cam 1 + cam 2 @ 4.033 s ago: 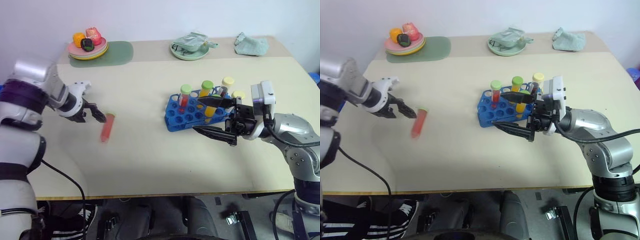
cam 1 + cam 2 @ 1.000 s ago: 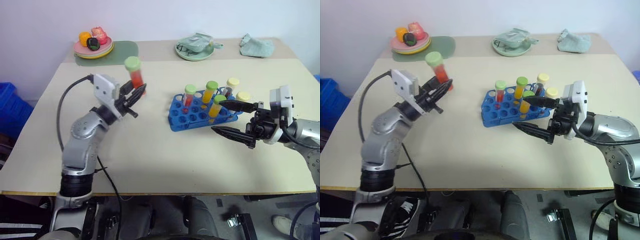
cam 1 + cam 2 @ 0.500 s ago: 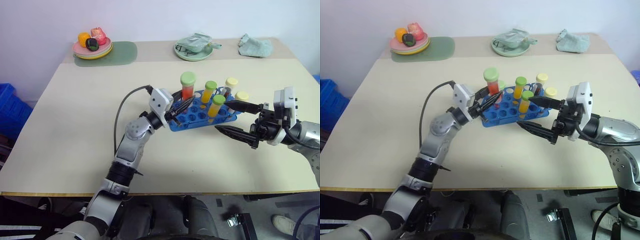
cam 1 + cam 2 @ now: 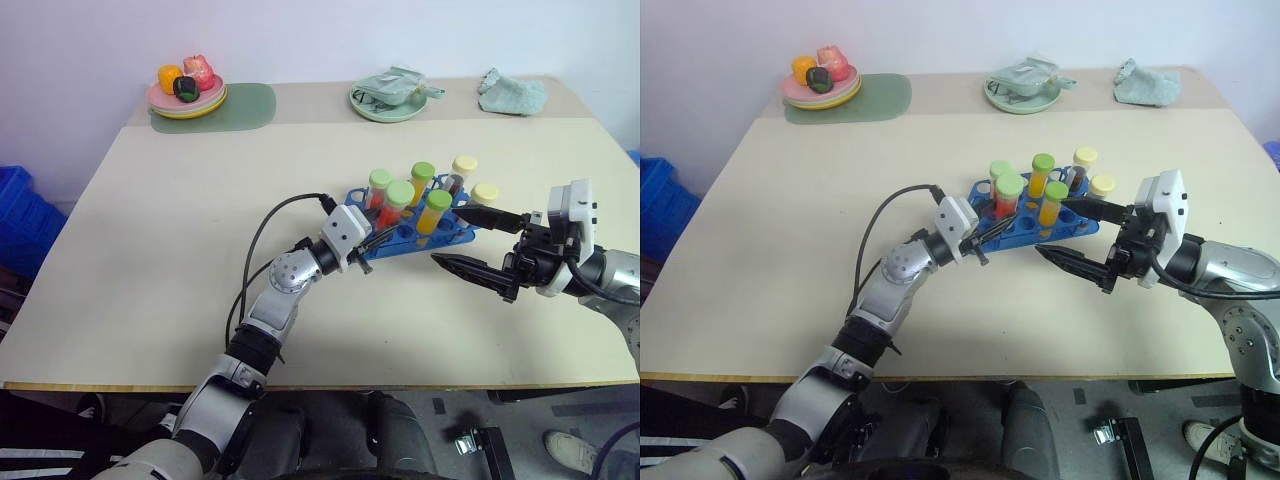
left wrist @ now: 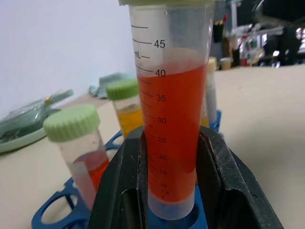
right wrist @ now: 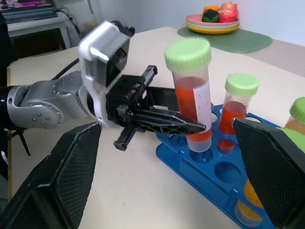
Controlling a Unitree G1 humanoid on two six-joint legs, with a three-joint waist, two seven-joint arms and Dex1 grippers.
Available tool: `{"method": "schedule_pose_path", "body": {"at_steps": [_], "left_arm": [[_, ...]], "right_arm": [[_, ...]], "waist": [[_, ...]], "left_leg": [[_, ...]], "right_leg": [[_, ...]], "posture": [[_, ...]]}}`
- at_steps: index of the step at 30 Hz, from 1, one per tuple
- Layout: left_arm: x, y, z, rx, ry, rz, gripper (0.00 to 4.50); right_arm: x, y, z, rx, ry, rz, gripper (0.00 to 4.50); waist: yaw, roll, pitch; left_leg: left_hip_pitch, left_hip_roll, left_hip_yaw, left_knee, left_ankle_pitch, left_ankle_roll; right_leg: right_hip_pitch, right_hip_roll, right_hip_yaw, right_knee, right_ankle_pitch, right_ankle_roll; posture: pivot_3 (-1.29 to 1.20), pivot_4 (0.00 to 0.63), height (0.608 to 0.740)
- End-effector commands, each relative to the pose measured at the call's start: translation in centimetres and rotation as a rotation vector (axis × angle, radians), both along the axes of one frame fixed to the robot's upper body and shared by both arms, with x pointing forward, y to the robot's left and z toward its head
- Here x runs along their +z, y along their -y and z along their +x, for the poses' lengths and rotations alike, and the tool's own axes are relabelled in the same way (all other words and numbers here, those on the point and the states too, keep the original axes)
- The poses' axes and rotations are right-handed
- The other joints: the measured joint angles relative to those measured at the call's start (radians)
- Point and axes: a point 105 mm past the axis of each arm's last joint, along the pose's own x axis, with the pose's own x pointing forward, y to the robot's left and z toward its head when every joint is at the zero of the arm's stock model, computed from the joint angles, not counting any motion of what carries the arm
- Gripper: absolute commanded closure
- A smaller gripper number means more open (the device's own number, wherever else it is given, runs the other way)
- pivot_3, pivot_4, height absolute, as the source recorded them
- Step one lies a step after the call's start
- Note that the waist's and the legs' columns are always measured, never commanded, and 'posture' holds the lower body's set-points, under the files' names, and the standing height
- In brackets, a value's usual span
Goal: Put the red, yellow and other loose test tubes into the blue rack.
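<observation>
Judging from how things lie, the task appears close to its end: a red-filled test tube (image 6: 191,98) with a pale green cap is pinched between the pressed-in fingers of the left gripper (image 4: 372,243) and has its tip just above a hole at the near left corner of the blue rack (image 4: 992,232), though it is not yet released. Several other capped tubes are already seated upright in the rack: a second red tube (image 6: 235,110) just behind the held one, orange-yellow tubes (image 4: 436,212) with green caps, and pale yellow-capped tubes (image 4: 461,170) at the far end. No loose tube is seen lying on the beige table (image 4: 180,240), so what is left is judged to be letting this tube drop home and withdrawing the arm. The right gripper (image 4: 470,243) hovers near the right end of the rack with its jaws spread wide and nothing between them. On the held tube a printed graduation scale can be read in the left wrist view, marked "mL" and numbered from 45 down through 40, 35, 30, 25, 20, 15 and 10, with the red liquid standing near 40. No brand name can be made out.
</observation>
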Motion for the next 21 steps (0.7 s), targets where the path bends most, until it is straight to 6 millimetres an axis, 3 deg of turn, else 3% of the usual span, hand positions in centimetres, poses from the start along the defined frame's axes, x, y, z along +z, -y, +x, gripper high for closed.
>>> {"method": "schedule_pose_path", "body": {"at_steps": [1,21], "left_arm": [[1.2,1.1,-0.5,-0.017,0.052,-0.031,3.61],[0.1,1.1,-0.6,0.018,-0.043,-0.046,3.61]], "right_arm": [[1.1,0.0,-0.7,0.008,0.043,-0.013,0.0],[1.1,0.4,-1.0,-0.005,0.036,-0.027,0.0]], "waist": [[0.0,0.0,0.0],[0.0,0.0,0.0]], "left_leg": [[0.0,0.0,0.0,0.0,0.0,0.0],[0.002,0.0,0.001,0.0,0.0,0.001]], "right_leg": [[0.0,0.0,0.0,0.0,0.0,0.0],[0.001,0.0,0.002,0.0,0.0,0.0]], "posture": [[0.0,0.15,0.74],[0.0,0.15,0.74]]}}
